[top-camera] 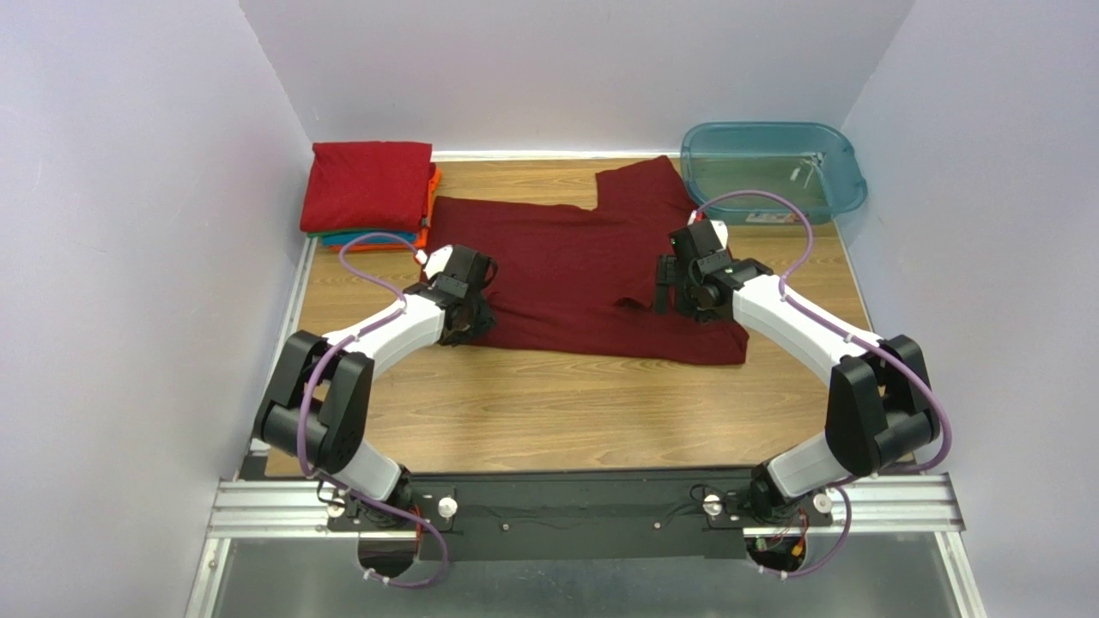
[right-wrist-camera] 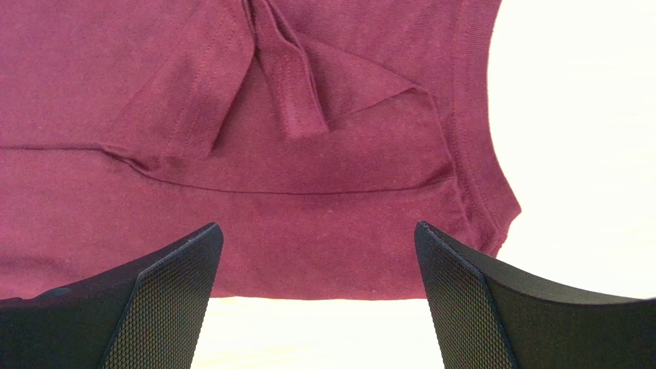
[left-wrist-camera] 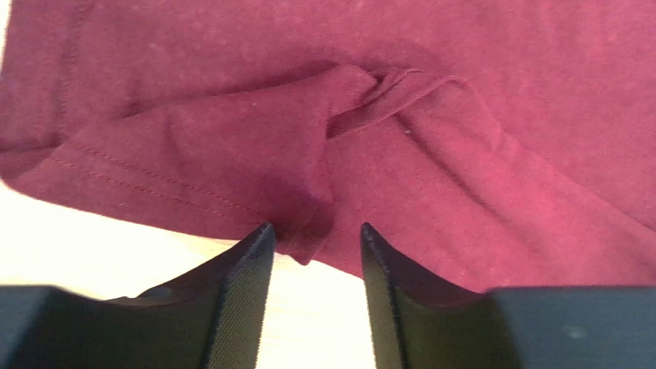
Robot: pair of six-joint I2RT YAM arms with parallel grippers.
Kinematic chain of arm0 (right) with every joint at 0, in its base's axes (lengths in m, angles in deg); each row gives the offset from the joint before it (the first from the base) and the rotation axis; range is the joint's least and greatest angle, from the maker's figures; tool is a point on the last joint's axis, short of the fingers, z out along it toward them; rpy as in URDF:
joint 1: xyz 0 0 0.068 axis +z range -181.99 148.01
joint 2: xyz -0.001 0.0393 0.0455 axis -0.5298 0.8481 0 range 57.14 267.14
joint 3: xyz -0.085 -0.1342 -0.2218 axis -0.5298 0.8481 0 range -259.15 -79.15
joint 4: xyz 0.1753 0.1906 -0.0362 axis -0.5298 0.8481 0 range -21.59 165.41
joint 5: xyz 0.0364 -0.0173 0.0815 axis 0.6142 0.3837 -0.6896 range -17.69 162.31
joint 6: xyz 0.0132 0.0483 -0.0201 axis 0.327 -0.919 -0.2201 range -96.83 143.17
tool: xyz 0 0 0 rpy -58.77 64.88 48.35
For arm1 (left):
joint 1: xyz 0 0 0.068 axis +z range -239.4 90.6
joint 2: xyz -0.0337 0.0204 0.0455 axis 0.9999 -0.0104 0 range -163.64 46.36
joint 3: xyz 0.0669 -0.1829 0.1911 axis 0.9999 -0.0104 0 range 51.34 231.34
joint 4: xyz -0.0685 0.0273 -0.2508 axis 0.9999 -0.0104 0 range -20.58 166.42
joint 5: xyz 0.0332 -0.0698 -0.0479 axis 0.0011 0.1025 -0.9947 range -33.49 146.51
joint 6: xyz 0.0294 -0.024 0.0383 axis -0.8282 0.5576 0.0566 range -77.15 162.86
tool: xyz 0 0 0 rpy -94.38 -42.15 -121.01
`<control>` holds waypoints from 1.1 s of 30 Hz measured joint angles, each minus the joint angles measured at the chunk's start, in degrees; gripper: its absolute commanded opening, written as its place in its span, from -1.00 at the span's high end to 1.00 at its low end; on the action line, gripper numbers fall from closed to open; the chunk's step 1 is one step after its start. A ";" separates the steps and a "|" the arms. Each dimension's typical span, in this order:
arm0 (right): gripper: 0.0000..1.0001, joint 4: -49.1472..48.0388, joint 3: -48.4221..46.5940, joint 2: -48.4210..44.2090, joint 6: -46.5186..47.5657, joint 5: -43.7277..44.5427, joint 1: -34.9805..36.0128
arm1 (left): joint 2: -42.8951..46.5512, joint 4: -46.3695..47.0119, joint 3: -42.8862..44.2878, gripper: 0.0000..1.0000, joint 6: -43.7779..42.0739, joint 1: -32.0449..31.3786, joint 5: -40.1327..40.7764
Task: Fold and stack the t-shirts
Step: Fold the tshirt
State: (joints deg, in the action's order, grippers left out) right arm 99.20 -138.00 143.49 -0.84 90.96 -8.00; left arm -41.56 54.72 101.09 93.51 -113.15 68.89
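From the overhead camera, the dark maroon t-shirt (top-camera: 568, 271) lies spread flat across the middle of the wooden table (top-camera: 581, 412), reaching toward the far edge. In the far left corner is a stack of folded shirts: a red shirt (top-camera: 368, 184) on top, an orange shirt (top-camera: 428, 213) and a teal shirt (top-camera: 355, 238) beneath. A teal plastic tub (top-camera: 742, 161) fills the far right corner. The left gripper (top-camera: 467, 316) hangs over the maroon shirt's near left edge, the right gripper (top-camera: 673, 286) over its right part.

In the left wrist camera, the left gripper (left-wrist-camera: 316, 234) has its jaws narrowly parted, with a rumpled hem fold of the maroon shirt (left-wrist-camera: 431, 115) lying at the tips.

In the right wrist camera, the right gripper (right-wrist-camera: 317, 231) is spread wide above the shirt (right-wrist-camera: 92, 115), beside a curved stitched edge.
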 measured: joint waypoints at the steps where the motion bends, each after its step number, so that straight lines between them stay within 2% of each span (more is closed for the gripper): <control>1: -1.00 0.00 0.04 -0.07 -0.02 0.33 0.00 | 0.00 -0.31 0.04 0.02 -0.04 0.00 0.15; 7: -1.00 -0.22 0.37 -0.66 -0.17 2.01 0.00 | -0.81 -1.57 0.33 0.03 -0.07 0.02 0.68; 12: -1.00 -0.35 0.74 -0.87 -0.20 2.75 0.00 | -3.43 -3.04 2.16 0.22 -0.26 0.02 0.98; 14: -1.00 -0.33 0.96 -1.20 -0.24 2.95 0.00 | -3.72 -3.98 2.78 0.41 -0.31 0.02 1.25; 15: -1.00 -0.33 1.01 -1.36 -0.22 3.06 0.00 | -3.76 -4.42 3.02 0.87 -0.39 0.02 1.38; 16: -1.00 -0.35 1.05 -1.55 -0.26 3.13 0.00 | -3.82 -4.72 3.28 1.00 -0.44 0.02 1.55; 25: -1.00 -0.55 1.16 -2.03 -0.46 3.34 0.00 | -3.61 -7.58 4.02 1.00 -0.09 0.02 2.84; 33: -1.00 -0.79 1.55 -2.45 -0.46 3.32 0.00 | -3.37 -10.97 8.33 1.00 -0.76 0.96 6.08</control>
State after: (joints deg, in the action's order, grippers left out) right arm 98.41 -136.45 141.04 -1.30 94.28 -8.00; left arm -44.92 43.75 109.42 92.74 -112.19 74.96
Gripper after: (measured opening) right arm 0.997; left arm 0.009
